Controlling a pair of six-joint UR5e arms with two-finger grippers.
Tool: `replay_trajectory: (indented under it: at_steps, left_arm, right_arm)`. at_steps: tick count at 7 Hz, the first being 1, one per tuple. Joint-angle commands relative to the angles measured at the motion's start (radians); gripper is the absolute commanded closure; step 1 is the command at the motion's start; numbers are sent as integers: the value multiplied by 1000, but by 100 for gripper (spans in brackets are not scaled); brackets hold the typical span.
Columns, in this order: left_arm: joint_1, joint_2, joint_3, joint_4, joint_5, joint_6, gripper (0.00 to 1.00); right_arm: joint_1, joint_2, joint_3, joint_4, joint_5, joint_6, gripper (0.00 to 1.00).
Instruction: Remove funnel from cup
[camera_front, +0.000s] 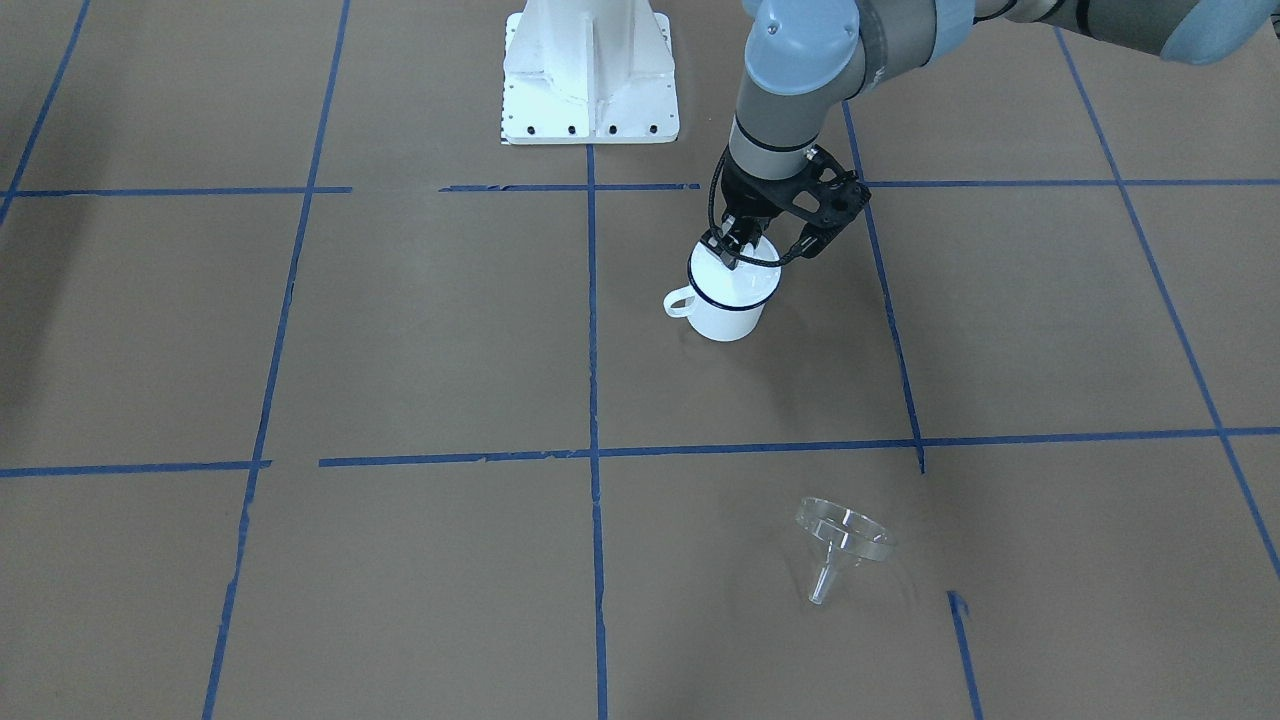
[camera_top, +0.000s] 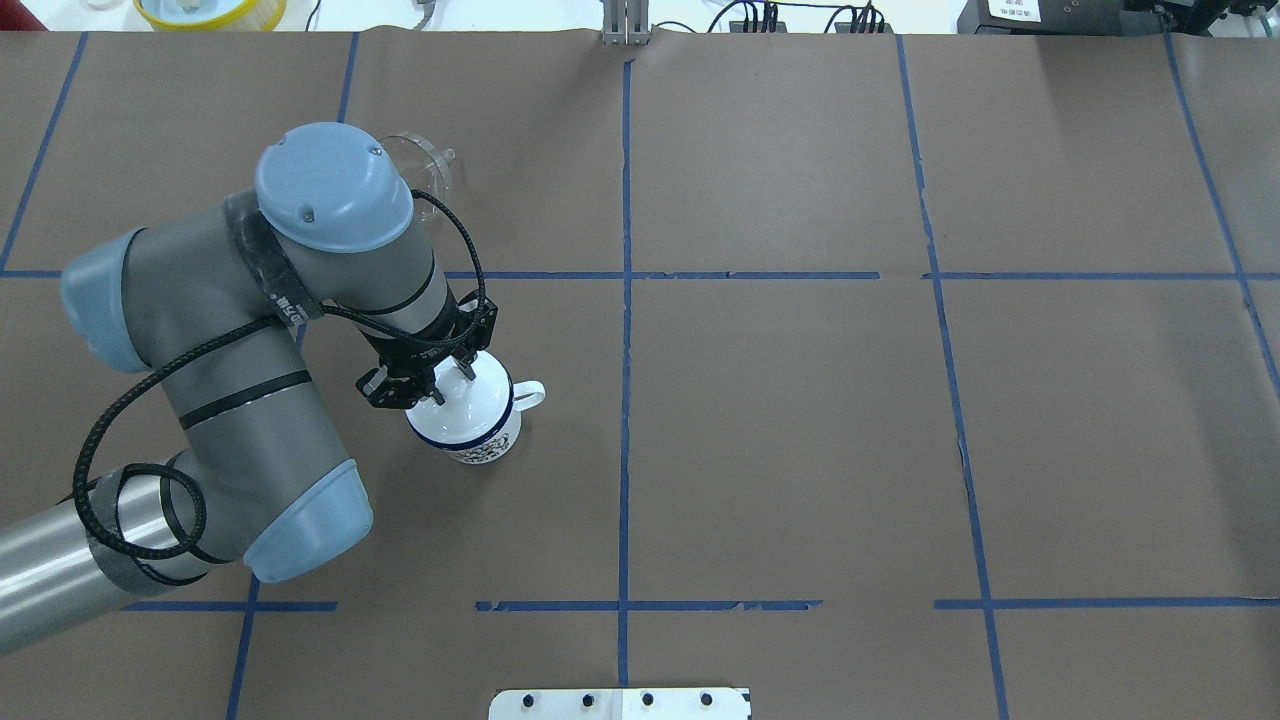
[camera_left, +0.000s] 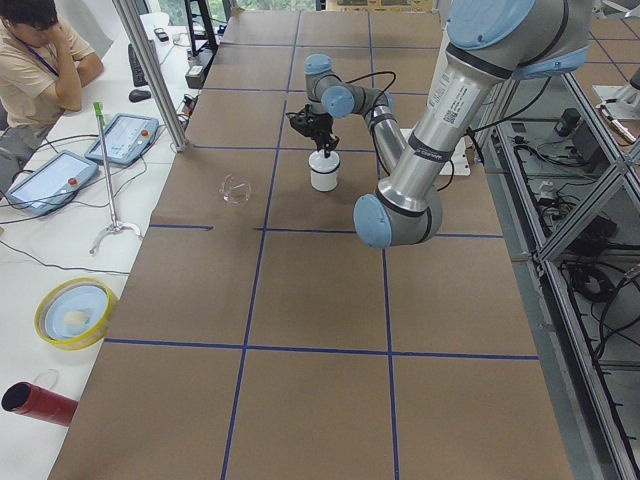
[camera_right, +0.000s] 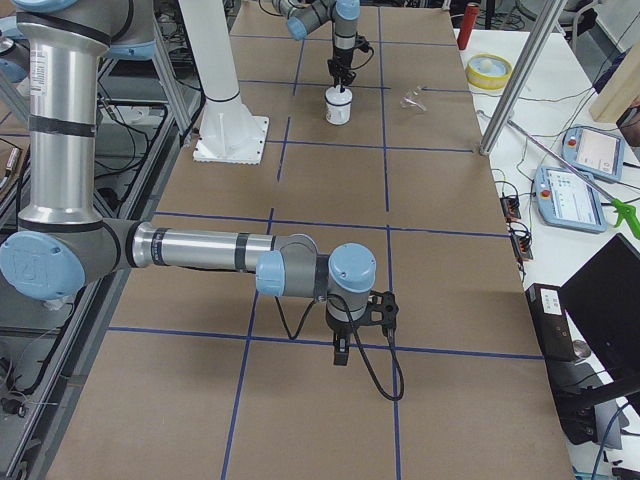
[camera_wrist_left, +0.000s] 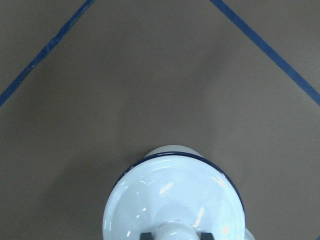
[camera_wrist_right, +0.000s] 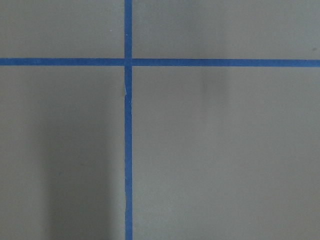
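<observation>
Fingers of the right gripper hang just above the tabletop, nearest in the right side view; I cannot tell their gap. Farther along, the funnel lies on its side on the tabletop, well apart from the cup. The cup stands upright, a white lid over its mouth. The left gripper points down over it, its 2 fingers narrow, pinching the lid's knob.

My left arm is made of grey metal tubes with light blue round caps, each with small screws. A black braided cable runs along it to my black claw. My base is white.
</observation>
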Motion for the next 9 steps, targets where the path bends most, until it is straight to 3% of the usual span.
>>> replay_trajectory:
  at_steps: [1,2,4,6,9]
  left_arm:
    - [0,1,2,0,1,0,20]
    - [0,1,2,0,1,0,6]
    - [-52,16,-9,4,3,135,5]
    - [-266,81,-13,1,-19,493,5]
    - [-603,299,13,-5,-148,1144,5]
  right_arm:
    - [0,0,0,0,0,0,0]
    - [0,0,0,0,0,0,0]
    - [0,0,0,0,0,0,0]
    - [0,0,0,0,0,0,0]
    - [0,0,0,0,0,0,0]
